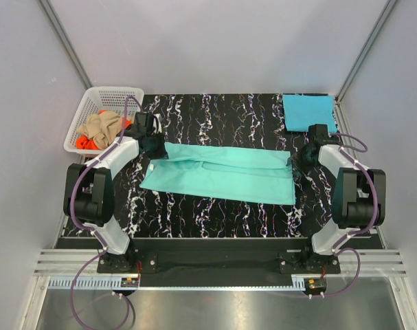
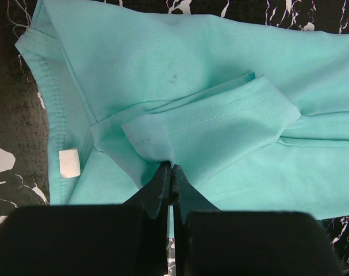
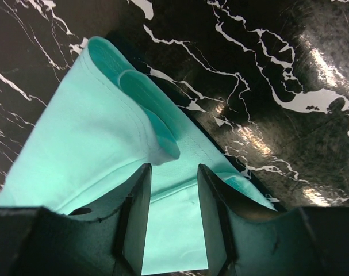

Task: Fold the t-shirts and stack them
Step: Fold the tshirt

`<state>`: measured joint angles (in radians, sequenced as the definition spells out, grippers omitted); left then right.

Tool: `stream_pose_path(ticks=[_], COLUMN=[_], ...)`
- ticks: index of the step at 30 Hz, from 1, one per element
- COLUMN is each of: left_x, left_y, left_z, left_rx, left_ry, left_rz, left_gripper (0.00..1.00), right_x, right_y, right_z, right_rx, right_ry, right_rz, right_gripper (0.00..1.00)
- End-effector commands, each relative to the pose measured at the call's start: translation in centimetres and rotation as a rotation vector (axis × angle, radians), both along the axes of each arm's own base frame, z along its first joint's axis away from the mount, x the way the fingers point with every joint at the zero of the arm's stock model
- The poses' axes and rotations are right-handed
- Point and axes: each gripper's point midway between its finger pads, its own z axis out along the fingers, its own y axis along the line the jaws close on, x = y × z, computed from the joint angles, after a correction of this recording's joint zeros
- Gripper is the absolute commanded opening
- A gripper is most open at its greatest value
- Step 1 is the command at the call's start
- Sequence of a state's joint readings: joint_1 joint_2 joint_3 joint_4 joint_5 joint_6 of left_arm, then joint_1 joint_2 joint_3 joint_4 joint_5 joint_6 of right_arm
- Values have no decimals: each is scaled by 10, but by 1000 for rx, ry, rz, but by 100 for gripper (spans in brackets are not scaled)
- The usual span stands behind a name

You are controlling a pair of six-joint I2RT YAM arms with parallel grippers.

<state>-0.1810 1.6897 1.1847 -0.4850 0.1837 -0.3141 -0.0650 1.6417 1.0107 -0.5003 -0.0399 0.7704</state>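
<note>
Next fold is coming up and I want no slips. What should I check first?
1. Left gripper pinching teal shirt: ok.
2. Right gripper gripping it: not ok, jaws open over its end.
3. Shirt lying as a flat strip: ok.
4. Blue shirt folded as stack base: ok.
5. Tan shirt and orange shirt folded: not ok, bunched in basket.

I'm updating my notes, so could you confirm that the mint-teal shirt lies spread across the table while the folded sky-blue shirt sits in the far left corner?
Not quite: the top external view shows the folded sky-blue shirt in the far right corner; the white basket occupies the far left. The mint-teal shirt does lie spread across the table.
</note>
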Motion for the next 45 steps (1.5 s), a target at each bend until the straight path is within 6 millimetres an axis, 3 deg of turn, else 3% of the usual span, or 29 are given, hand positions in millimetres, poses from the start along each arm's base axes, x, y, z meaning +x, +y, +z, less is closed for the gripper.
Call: stream_pose_path(ticks=[1, 7, 19, 30, 37, 45], left_x=[7, 9, 13, 13, 12, 14], left_y=[0, 0, -3, -2, -2, -3], left_z=[15, 17, 22, 20, 20, 18], left_rx=[0, 3, -8, -2, -3, -8], left_ry=[-43, -47, -60, -53, -56, -54], left_rz=[12, 15, 9, 13, 14, 16], left_gripper=[0, 0, 0, 0, 0, 0], right_x=[19, 17, 26, 13, 17, 27], right_y=[0, -4, -4, -2, 11, 3], right_z=[15, 11, -4, 1, 0, -2], right_rx=[37, 48, 58, 67, 154, 119], right_ry=[-25, 21, 68, 133, 154, 117], right_rz=[-132, -248, -277, -315, -350, -370], right_gripper=[45, 45, 43, 45, 43, 41])
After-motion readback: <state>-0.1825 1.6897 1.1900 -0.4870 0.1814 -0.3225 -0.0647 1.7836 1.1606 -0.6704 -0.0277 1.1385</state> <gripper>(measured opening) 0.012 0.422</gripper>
